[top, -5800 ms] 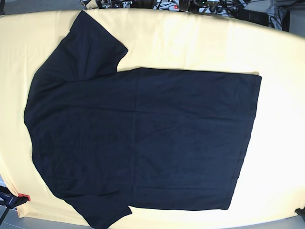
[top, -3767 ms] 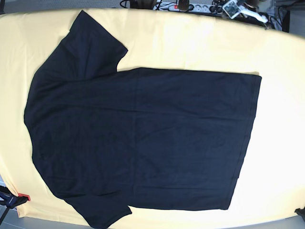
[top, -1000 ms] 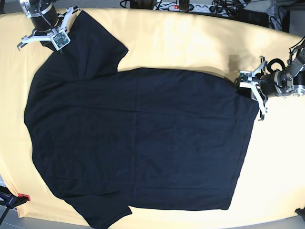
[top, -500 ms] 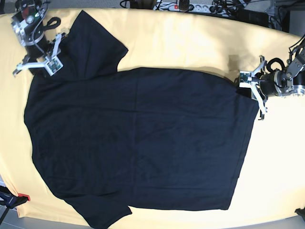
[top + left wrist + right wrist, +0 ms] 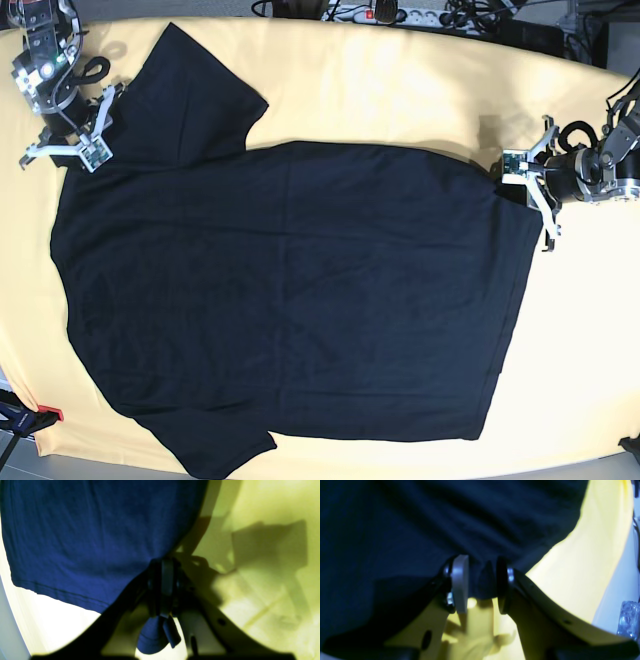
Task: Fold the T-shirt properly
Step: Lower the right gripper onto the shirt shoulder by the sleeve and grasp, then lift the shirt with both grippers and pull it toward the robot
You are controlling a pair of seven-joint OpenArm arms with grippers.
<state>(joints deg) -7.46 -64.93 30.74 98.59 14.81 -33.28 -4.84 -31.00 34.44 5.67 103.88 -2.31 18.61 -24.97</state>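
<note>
Clenched on a pinch of hem, the left pincer [image 5: 167, 585] grips the T-shirt [image 5: 290, 300] at the top corner of its bottom edge, a tuck of blue-black cloth bunched behind the shut jaws; holding that corner would let the arm carry the hem across for a fold. At the opposite end the right pincer [image 5: 480, 590] straddles the cloth near the shoulder, beside the upper sleeve, jaws parted with a fold of fabric between them, apparently about to take hold, though the dim wrist view leaves it unclear whether the pads touch the cloth. Otherwise the shirt lies spread flat on the yellow table [image 5: 400, 90]. Its lower sleeve is cut off by the frame edge, and no logo can be made out.
</note>
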